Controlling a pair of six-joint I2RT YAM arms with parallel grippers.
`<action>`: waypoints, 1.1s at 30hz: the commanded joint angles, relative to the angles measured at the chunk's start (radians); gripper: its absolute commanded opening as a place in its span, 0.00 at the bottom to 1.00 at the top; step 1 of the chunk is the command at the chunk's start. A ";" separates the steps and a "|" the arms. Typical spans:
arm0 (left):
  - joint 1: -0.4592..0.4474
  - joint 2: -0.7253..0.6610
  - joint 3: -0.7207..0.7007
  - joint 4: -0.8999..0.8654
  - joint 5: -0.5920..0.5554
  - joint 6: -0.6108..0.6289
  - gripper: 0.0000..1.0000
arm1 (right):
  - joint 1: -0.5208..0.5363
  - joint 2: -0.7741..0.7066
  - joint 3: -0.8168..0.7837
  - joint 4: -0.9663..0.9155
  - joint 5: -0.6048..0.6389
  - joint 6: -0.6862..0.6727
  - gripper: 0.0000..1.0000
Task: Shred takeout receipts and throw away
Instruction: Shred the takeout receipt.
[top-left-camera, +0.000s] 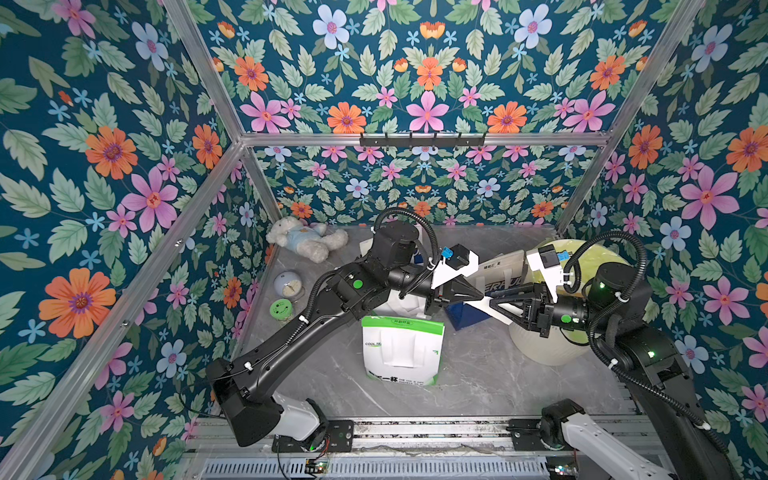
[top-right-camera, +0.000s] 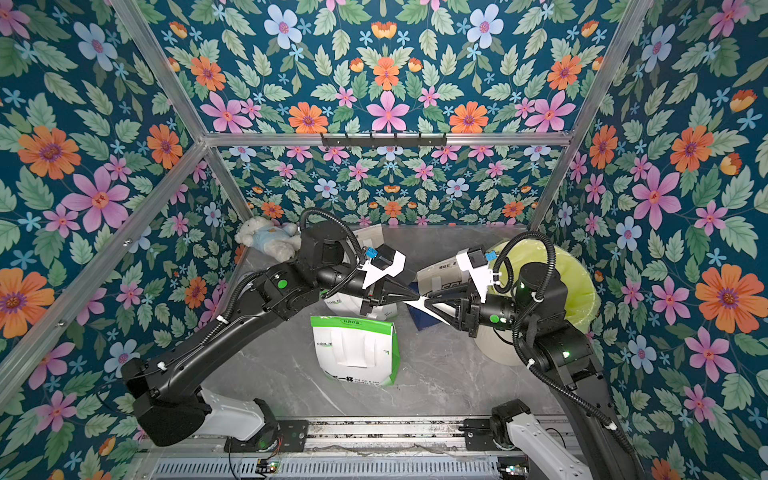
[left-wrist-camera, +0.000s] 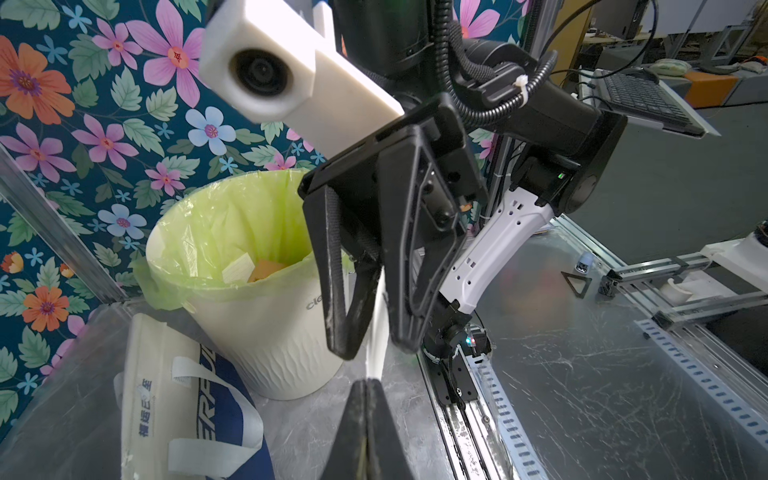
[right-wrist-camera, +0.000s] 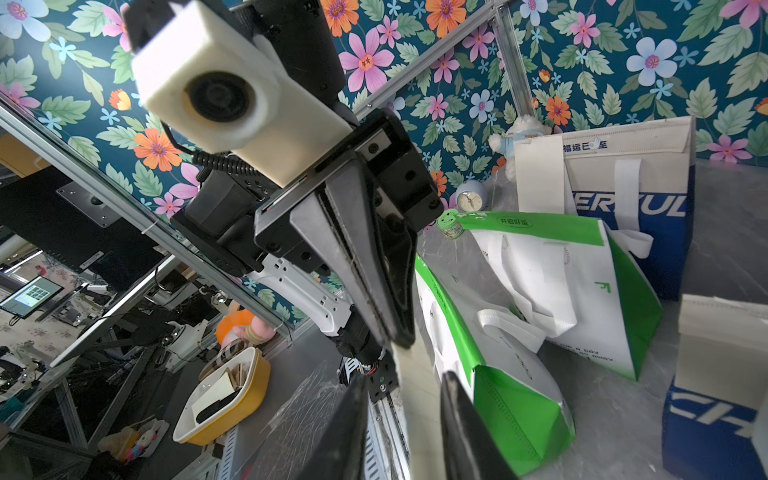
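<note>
Pinching receipt (right-wrist-camera: 419, 399) w/ left gripper (right-wrist-camera: 401, 340) clamped tight; right gripper (left-wrist-camera: 374, 349) jaws apart round it. We risk pulling w/o tearing, sheet missing bin (left-wrist-camera: 249, 324).

Dark teal wallpaper (top-left-camera: 428, 75) printed with pink, orange and pale blue flowers and green leaves covers the back and side walls in both top views. Silver aluminium frame bars (top-left-camera: 299, 139) run along the wall joins, and a black hook rail (top-left-camera: 422, 141) sits on the back crossbar. A grey marble-patterned worktop (top-left-camera: 478, 374) forms the base. Outside the frame, the left wrist view shows a grey floor (left-wrist-camera: 685, 166) and a black keyboard (left-wrist-camera: 640, 93) on a tilted tray. The right wrist view shows a lit monitor (right-wrist-camera: 31, 295).
</note>
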 joint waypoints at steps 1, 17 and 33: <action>-0.001 -0.007 -0.006 0.062 0.013 -0.024 0.00 | 0.003 0.004 -0.005 0.079 -0.012 0.031 0.28; -0.003 -0.005 -0.032 0.105 0.016 -0.049 0.00 | 0.013 0.012 -0.023 0.139 0.001 0.067 0.10; -0.004 -0.042 -0.079 0.184 -0.018 -0.074 0.00 | 0.032 0.011 -0.037 0.100 0.029 0.060 0.08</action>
